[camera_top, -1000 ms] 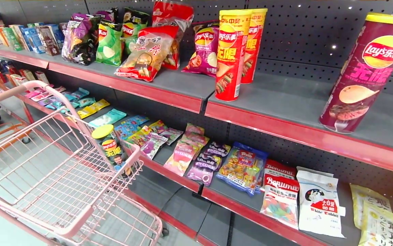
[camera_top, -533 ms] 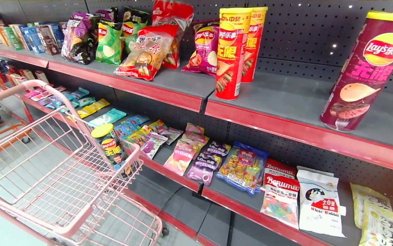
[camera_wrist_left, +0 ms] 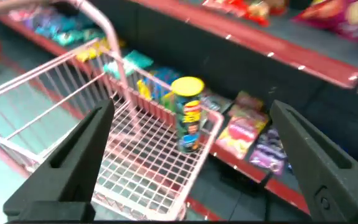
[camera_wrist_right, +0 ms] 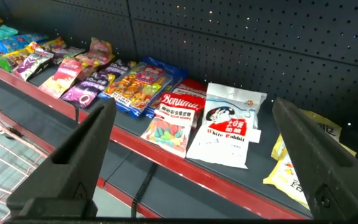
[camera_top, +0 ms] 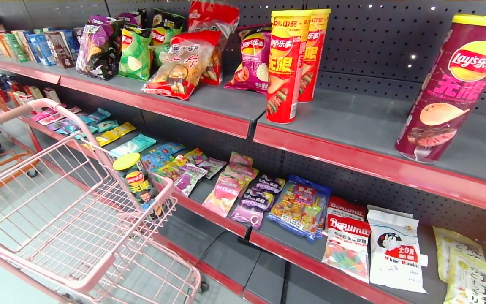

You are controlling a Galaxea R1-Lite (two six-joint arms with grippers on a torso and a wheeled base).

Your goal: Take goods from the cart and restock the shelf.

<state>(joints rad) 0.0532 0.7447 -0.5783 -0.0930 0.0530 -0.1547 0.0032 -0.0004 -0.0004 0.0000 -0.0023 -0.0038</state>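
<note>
Store aisle: grey shelf (camera_top: 352, 120) with red lip, snack bags (camera_top: 179, 67) and tall tubes (camera_top: 285, 67) on the upper tier. Pink wire cart (camera_top: 36, 105) at left, with one chip canister (camera_top: 139, 185) upright in its front corner against the wire. Left gripper (camera_wrist_left: 191, 109) above cart, jaws wide apart, empty, well short of canister. Right gripper (camera_wrist_right: 192, 106) facing lower candy tier, jaws likewise apart. Probably a light, rigid tube with a slick wrap. Best gripped mid-body, below yellow lid (camera_top: 126, 161), with a gentle squeeze.

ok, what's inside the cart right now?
One chip can, yellow lid, upright in the corner of the cart nearest the shelf. Wire and rim partly cover its lower half. The cart's near end is cut off by the head view's edge, so can't tell there.
</note>
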